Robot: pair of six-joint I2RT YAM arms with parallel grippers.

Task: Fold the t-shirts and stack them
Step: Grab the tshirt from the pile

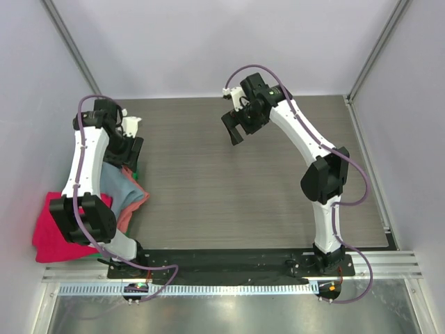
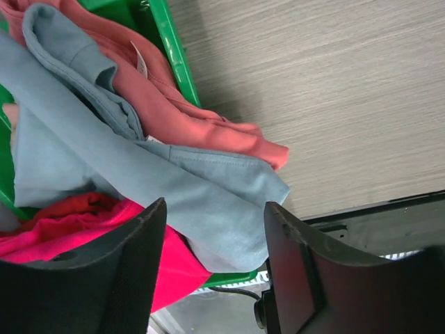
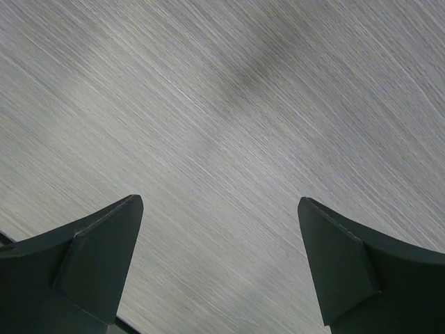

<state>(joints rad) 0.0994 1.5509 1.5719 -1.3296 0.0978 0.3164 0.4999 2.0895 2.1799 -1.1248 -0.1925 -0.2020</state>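
Three t-shirts lie heaped in a green bin point(image 2: 171, 52) at the table's left edge. The slate-blue shirt point(image 2: 139, 174) is on top and drapes over the bin's rim. The salmon-pink shirt point(image 2: 188, 115) lies beside it, and the crimson-pink shirt point(image 2: 62, 226) is underneath. In the top view I see the slate-blue point(image 1: 124, 189), salmon point(image 1: 129, 211) and crimson point(image 1: 50, 233) shirts. My left gripper point(image 2: 214, 205) is open and empty, hovering just above the slate-blue shirt; it also shows in the top view point(image 1: 132, 149). My right gripper point(image 1: 236, 126) is open and empty, held above the far middle of the table point(image 3: 229, 104).
The grey wood-grain table point(image 1: 236, 188) stretches between the arms. White walls stand on the left, the back and the right. A black base strip and a metal rail point(image 1: 229, 275) run along the near edge.
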